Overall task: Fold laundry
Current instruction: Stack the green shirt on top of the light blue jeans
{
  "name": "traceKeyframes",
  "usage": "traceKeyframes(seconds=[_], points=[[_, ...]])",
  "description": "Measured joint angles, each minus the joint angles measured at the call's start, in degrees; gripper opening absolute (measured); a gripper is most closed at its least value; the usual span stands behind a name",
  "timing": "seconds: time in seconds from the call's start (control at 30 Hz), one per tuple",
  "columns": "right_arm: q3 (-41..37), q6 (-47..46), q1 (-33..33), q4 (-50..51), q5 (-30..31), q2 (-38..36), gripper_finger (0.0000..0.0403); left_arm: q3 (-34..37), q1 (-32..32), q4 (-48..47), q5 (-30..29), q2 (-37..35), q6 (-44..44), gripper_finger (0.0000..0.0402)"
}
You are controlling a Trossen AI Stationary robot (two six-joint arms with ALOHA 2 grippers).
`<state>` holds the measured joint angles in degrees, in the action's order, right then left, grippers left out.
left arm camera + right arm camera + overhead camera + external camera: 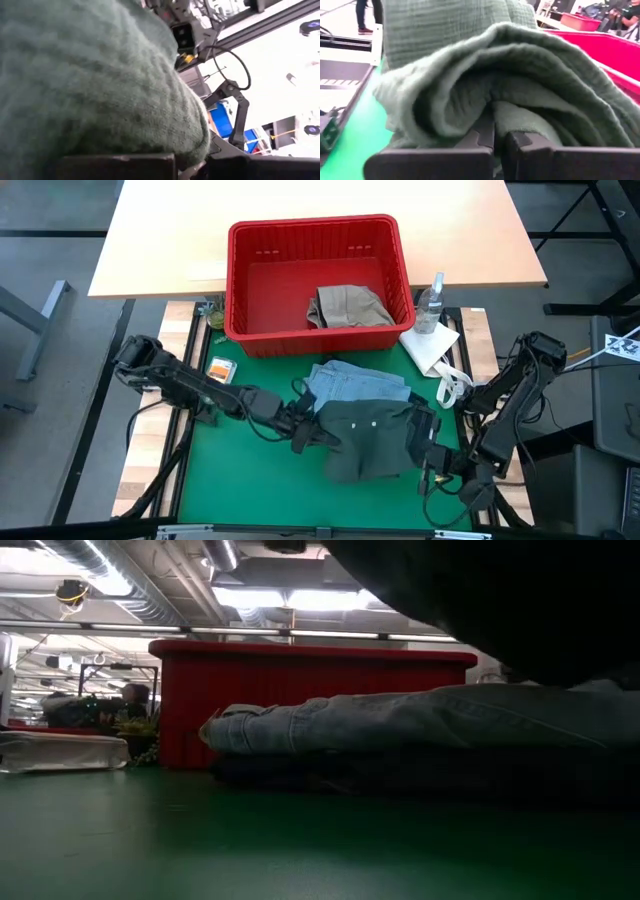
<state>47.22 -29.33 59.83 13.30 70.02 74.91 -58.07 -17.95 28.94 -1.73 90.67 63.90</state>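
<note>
Mat [250, 480] first: above it you see the olive piece [372, 438], held up partly over the light denim [355, 383], with its long axis running across, from one arm to the other. Left gripper [303, 435] pinches its left edge, closed on the cloth; right gripper [428, 448] pinches the right edge the same way. Both are equally near. Khaki piece [347, 307] waits in the basket [240, 280].
</note>
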Motion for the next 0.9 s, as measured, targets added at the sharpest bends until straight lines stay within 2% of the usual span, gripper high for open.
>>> traceKeyframes(seconds=[0.27, 0.47, 0.77, 0.9], points=[[0.0, 9.92, -5.13, 0.02, -0.55, -3.38, 0.0004, -3.5, 5.96, -6.27, 6.37, 0.04, -1.61, 0.0005], [0.0, 15.23, -6.4, 0.07, -0.3, -7.39, 0.0003, -4.8, 10.35, -6.82, 9.89, 0.04, -3.8, 0.0005], [0.0, 21.28, -6.34, 0.13, 1.13, -12.85, 0.0003, -5.13, 15.09, -7.19, 11.93, 0.02, -7.79, 0.0005], [0.0, 24.08, -6.34, 0.48, 1.2, -13.47, 0.0003, -5.13, 16.43, -12.03, 11.98, 0.02, -11.02, 0.0005]])
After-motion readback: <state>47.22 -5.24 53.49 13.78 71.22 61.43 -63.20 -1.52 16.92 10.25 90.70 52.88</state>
